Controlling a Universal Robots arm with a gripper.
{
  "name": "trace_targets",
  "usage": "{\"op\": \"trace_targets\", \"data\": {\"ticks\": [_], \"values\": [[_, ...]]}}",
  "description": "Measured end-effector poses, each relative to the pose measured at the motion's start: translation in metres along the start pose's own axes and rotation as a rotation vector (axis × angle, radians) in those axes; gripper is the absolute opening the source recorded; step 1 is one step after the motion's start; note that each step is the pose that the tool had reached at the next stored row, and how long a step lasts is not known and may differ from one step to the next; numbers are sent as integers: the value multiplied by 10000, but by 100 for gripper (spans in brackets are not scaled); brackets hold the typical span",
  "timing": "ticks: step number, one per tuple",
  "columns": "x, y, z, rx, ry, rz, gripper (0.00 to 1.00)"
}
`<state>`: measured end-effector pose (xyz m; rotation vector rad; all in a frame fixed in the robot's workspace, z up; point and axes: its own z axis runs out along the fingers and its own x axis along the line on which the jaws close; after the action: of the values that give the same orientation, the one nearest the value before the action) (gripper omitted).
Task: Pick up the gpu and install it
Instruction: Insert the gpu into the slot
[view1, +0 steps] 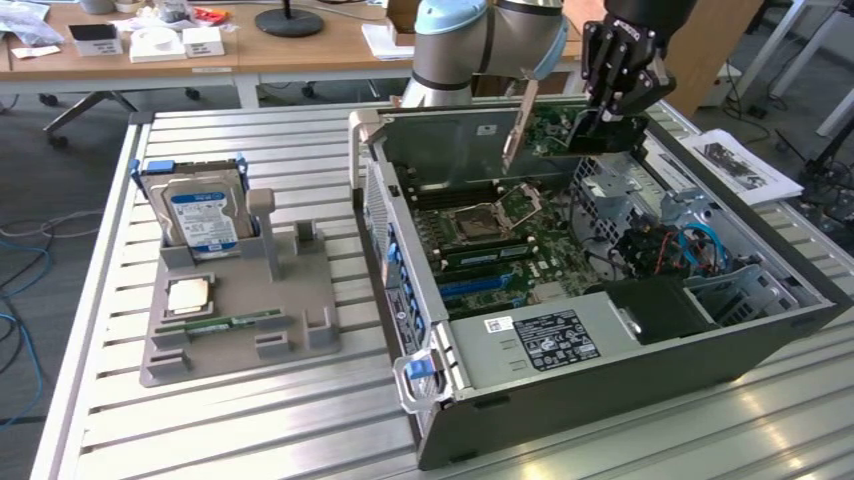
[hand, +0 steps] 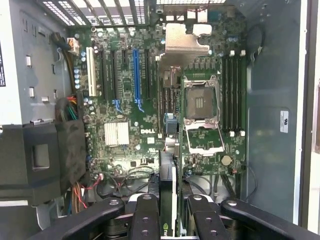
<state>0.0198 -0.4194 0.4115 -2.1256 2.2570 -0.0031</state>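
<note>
The gpu (view1: 554, 128), a thin card with a silvery end bracket, hangs above the far end of the open computer case (view1: 601, 385). My gripper (view1: 607, 112) is partly open around the card's edge. In the wrist view the gpu (hand: 173, 185) runs edge-on between the black fingers (hand: 145, 217), and its bracket sits over the motherboard (hand: 125, 135) beside the CPU socket (hand: 201, 105). The card is in the air, apart from the board. A blue expansion slot (hand: 136, 75) lies to one side of it, with nothing in it.
On the exterior view's left a grey holder (view1: 300, 300) carries a hard drive (view1: 200, 215), a CPU chip (view1: 187, 295) and a green memory stick (view1: 234, 323). Papers (view1: 741, 165) lie right of the case. Cables (view1: 694, 250) and a black shroud (view1: 654, 305) fill the case's near right side.
</note>
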Motion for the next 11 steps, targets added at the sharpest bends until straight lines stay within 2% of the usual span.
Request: {"op": "trace_targets", "data": {"ticks": [5,11], "values": [[1,14,1,7,-2,-2,27],[18,66,9,48,-7,-76,27]]}}
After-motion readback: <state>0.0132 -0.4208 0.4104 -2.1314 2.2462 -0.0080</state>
